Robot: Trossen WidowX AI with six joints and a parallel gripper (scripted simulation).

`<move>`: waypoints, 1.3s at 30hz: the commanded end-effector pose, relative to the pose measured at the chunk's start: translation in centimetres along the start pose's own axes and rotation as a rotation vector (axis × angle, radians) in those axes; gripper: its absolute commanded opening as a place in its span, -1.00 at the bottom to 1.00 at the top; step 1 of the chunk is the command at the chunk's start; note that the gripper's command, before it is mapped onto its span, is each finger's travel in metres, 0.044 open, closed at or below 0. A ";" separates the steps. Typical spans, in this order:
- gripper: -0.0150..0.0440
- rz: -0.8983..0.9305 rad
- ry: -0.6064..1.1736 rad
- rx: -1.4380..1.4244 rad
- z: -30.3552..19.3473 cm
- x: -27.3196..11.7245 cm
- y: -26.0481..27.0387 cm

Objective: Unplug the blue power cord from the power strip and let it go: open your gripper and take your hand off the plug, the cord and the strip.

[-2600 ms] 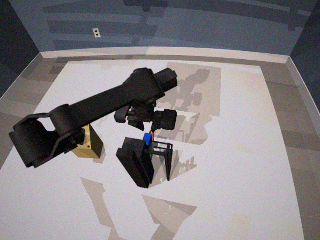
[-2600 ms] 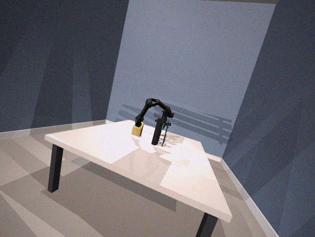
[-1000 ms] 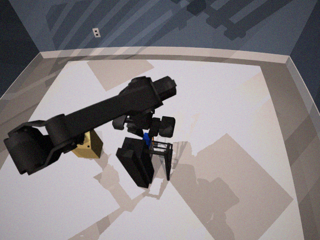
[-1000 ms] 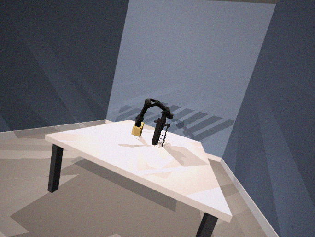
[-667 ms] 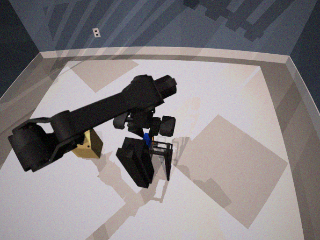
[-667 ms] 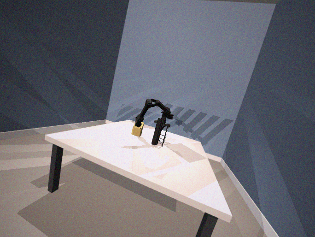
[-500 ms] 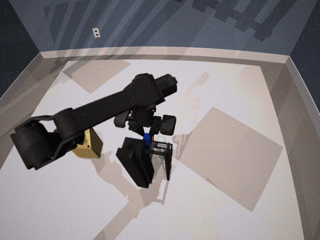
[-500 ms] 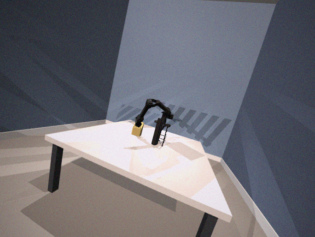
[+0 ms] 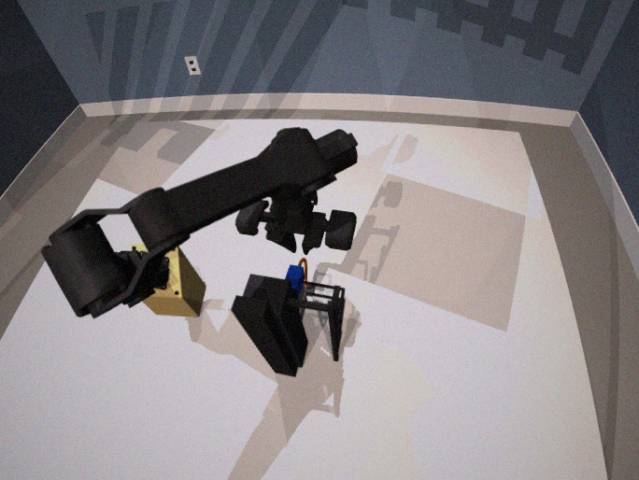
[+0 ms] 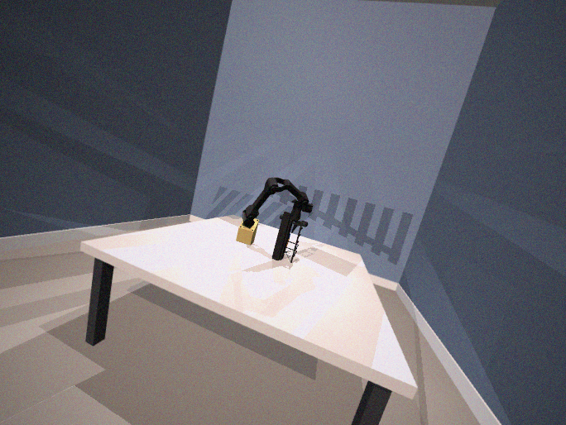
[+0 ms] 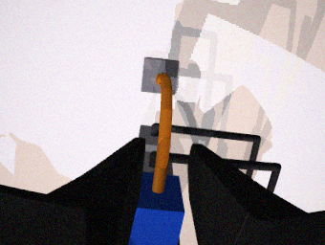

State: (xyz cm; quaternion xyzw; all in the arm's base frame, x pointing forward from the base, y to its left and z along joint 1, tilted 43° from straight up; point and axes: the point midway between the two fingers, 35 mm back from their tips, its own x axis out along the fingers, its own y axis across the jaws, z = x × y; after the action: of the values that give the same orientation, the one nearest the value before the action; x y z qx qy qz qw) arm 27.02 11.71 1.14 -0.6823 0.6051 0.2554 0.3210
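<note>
Where the arm bends down over the table [image 10: 183, 269], its gripper [image 9: 305, 250] hangs with fingers pointing down, at about 12 o'clock from the blue plug [image 9: 295, 275] in the top view. The plug sits at the upper end of the black power strip [image 9: 271, 322], which stands upright on the table as a tall dark block. In this view the plug's end of the orange cord [image 9: 305, 268] shows in the narrow space between the fingertips and the plug.

In the wrist view, the gripper [image 11: 166, 144] has its two dark fingers drawn fairly near each other. The plug [image 11: 155, 233] lies between them toward 6 o'clock. The cord [image 11: 163, 131] runs up through the gap toward 12 o'clock and ends at a small grey square [image 11: 153, 75]. Whether the fingers actually pinch the plug or only flank it cannot be told.

A thin black rack [image 9: 330, 309] stands just beside the strip at its 3 o'clock side. The arm's yellow base block [image 9: 177, 291] sits at the strip's 9 o'clock, apart from it.
</note>
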 end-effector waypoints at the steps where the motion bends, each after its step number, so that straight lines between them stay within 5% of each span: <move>1: -0.40 0.000 0.000 0.000 0.0 0.0 0.0; 6: 0.04 0.000 0.000 0.000 0.0 0.0 0.0; 39: 0.05 -0.014 0.000 -0.019 -2.5 -0.9 0.1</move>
State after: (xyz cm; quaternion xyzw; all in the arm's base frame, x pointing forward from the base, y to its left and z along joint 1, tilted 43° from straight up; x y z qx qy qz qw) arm 26.81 10.99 3.03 -0.6880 0.5981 0.2595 0.3187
